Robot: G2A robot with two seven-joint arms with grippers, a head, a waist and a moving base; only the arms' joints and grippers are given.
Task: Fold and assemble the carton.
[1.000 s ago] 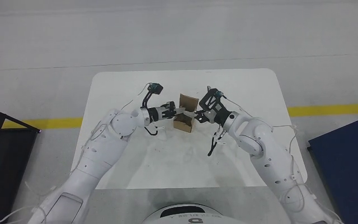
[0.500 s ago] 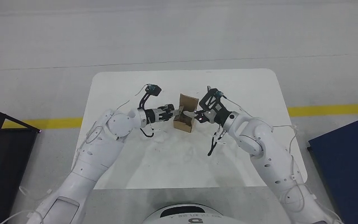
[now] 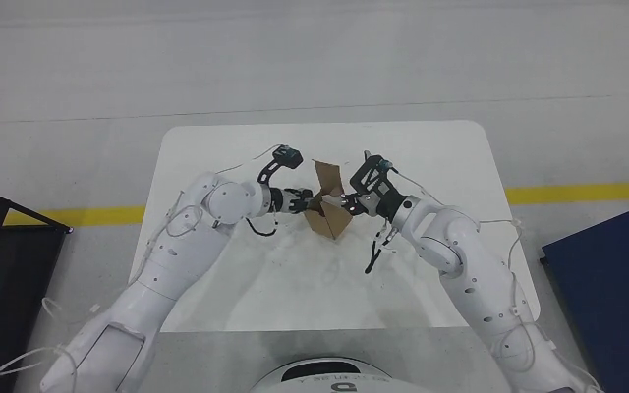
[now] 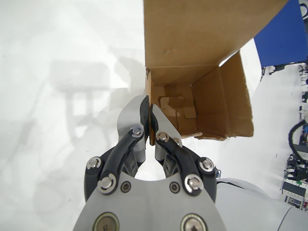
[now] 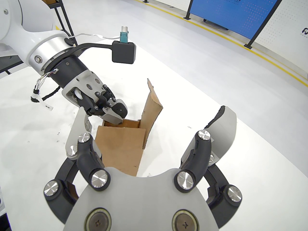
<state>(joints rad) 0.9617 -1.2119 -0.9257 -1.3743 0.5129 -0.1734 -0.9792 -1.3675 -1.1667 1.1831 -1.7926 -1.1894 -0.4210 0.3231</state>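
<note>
Carton (image 3: 329, 211) sits mid-frame in the top view on the white table (image 3: 246, 295), mouth open, one flap (image 5: 151, 109) standing up. Left gripper (image 4: 149, 111), reaching in from frame left, is clamped on a wall edge. Right gripper (image 5: 151, 126), fingers spread wide, hovers just to its right, likely the nearer to that flap; nothing stands between.

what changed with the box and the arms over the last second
The left gripper, shut on a side wall of the box, twisted at its wrist, and the box turned from square to corner-on, its flap swinging along. The right gripper stayed open beside the box.
</note>
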